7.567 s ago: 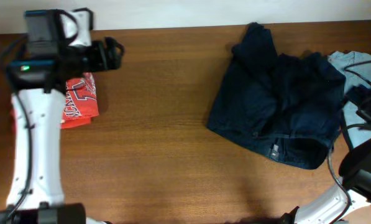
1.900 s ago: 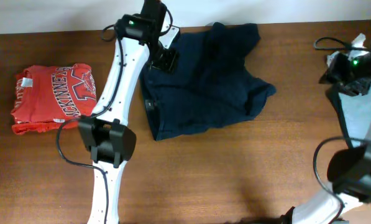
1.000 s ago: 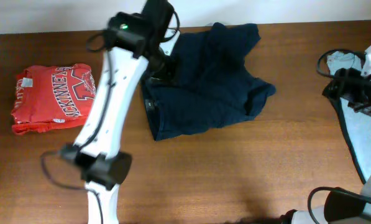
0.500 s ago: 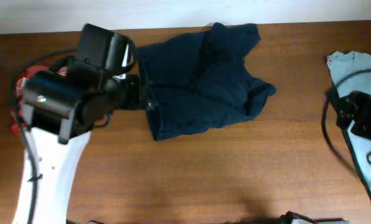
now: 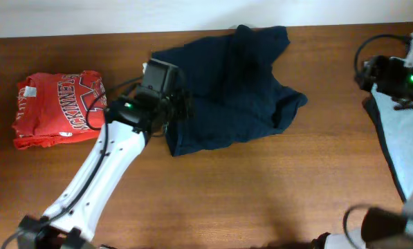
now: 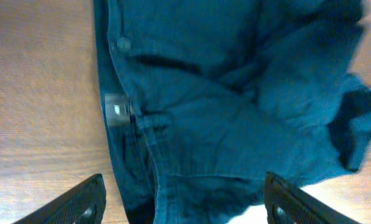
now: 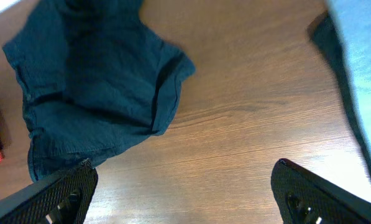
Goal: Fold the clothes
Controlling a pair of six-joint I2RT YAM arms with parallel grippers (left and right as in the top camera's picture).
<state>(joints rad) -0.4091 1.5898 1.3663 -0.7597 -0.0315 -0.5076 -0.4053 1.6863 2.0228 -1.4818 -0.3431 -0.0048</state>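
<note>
**Overhead.** The clothes [image 5: 227, 90], one dark navy garment, lie crumpled at 12 o'clock on the bench [image 5: 261, 200]. The top edge reaches the far rim and a loose lobe juts toward 3 o'clock. The outline is ragged and the cloth is bunched, so no clean fold shows. The left arm [image 5: 116, 152] reaches in from 7 o'clock, with its head over the garment's 9 o'clock edge. A folded red shirt [image 5: 57, 107] sits apart at 9 o'clock. A pale shirt [image 5: 400, 138] lies at 3 o'clock beneath the right arm [image 5: 393, 76].

**Left wrist.** The left jaws stand wide apart and hold nothing. They hang over the waistband, where a label [image 6: 117, 111] and a button [image 6: 122, 45] show. The cloth beyond is heavily creased.

**Right wrist.** The right jaws stand wide apart and hold nothing. They are over bare bench between the clothes and the pale shirt, well apart from the clothes.

**Progress (judged).** The garment is on the bench within both arms' reach, but folding proper has not begun. It has yet to be spread flat, its halves laid over one another, and the bundle squared.
</note>
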